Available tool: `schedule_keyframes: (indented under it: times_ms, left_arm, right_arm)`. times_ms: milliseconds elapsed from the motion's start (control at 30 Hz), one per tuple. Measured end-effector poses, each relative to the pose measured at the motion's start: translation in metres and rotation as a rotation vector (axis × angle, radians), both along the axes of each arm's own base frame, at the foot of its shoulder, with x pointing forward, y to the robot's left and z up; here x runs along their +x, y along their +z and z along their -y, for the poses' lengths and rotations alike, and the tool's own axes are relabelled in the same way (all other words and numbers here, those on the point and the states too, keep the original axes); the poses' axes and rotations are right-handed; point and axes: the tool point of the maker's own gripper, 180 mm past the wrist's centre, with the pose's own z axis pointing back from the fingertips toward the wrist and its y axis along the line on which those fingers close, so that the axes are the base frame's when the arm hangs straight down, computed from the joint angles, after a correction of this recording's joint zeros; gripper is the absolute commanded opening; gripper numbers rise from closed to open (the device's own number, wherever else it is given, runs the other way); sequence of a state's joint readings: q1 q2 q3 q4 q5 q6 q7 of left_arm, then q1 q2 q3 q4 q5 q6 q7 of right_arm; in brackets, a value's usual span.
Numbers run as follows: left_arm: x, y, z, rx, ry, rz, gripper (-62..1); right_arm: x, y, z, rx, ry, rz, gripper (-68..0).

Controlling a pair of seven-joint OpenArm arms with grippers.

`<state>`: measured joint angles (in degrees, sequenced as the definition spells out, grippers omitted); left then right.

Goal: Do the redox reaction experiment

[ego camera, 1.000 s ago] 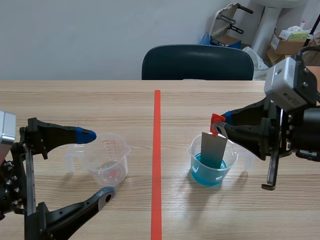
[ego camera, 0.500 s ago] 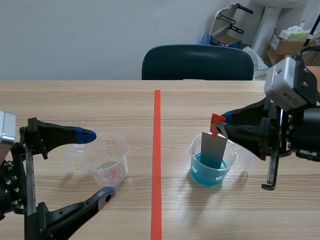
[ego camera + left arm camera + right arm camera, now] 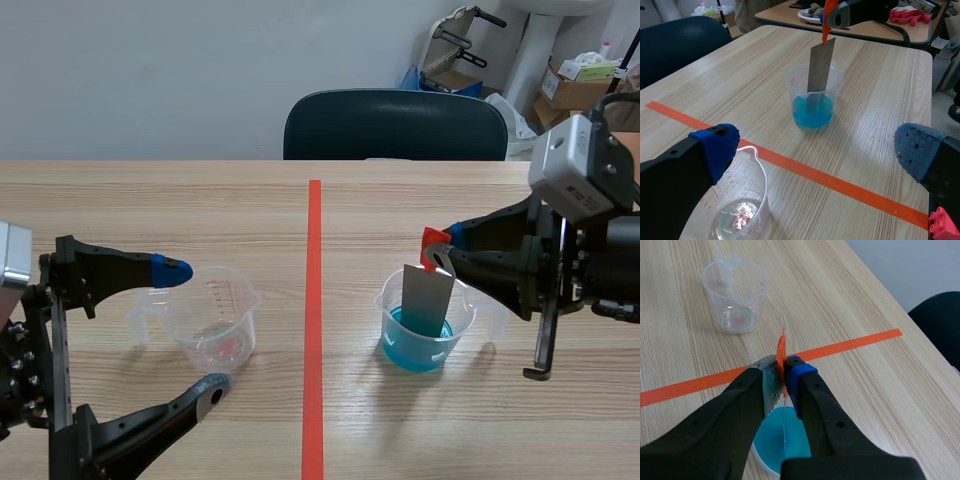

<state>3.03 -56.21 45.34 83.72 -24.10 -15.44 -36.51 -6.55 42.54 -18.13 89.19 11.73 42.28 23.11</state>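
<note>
A grey metal strip (image 3: 428, 299) with an orange-red tab (image 3: 433, 241) at its top hangs upright with its lower end in blue liquid inside a clear cup (image 3: 420, 322). My right gripper (image 3: 446, 255) is shut on that tab. From the left wrist the strip (image 3: 818, 70) and blue cup (image 3: 813, 96) stand far ahead. The right wrist view shows the tab (image 3: 781, 362) pinched between my fingers, over the blue liquid (image 3: 781, 440). My left gripper (image 3: 192, 325) stands open around a clear measuring cup (image 3: 213, 318), not touching it.
An orange-red tape line (image 3: 314, 320) runs down the table's middle between the two cups. A dark chair (image 3: 393, 125) stands beyond the far edge. Boxes and clutter (image 3: 575, 80) sit at the back right.
</note>
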Motion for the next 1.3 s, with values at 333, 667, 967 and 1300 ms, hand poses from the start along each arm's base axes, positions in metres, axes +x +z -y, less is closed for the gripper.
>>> schedule_keyframes:
  times_ms: [333,667,967,1300]
  left_arm:
    - [0.0,0.0,0.0,0.0,0.0,0.0,1.4]
    - [0.0,0.0,0.0,0.0,0.0,0.0,1.4]
    - [0.0,0.0,0.0,0.0,0.0,0.0,1.4]
    - [0.0,0.0,0.0,0.0,0.0,0.0,1.4]
  right_arm:
    - [0.0,0.0,0.0,0.0,0.0,0.0,-66.7]
    - [0.01,0.019,0.005,-0.022,-0.02,0.065,-66.7]
    - [0.007,0.044,0.0,-0.011,-0.002,0.061,-66.7]
    - [0.001,0.061,-0.008,-0.016,0.007,0.015,-66.7]
